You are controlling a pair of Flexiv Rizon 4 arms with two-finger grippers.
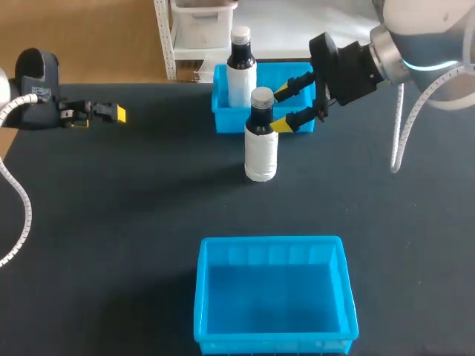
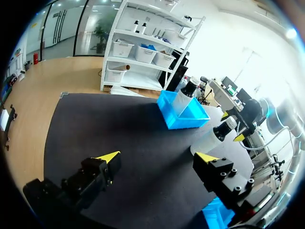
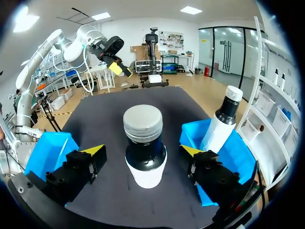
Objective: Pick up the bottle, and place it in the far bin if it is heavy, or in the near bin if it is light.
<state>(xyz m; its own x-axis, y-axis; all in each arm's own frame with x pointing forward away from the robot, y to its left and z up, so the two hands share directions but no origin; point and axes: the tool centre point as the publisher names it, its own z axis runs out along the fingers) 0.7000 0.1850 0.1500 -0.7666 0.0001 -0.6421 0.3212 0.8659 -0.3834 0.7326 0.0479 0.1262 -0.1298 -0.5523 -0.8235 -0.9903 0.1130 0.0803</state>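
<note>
Bottle: white body, dark neck, grey cap. It stands upright on the tabletop, just on the near side of the far bin.
Right gripper: fingers spread, one on either side of the bottle's neck, neither seen touching it; positioned at the far bin's front wall.
Left gripper: spread and empty, well to the left of the far bin.
Second bottle: standing inside the far bin.
Near bin: well apart from the far bin, toward the robot.
Hazard: a pinch this high on the narrow neck could tip the bottle or let it slip. One finger arriving first would likely shove it against the far bin's wall.
</note>
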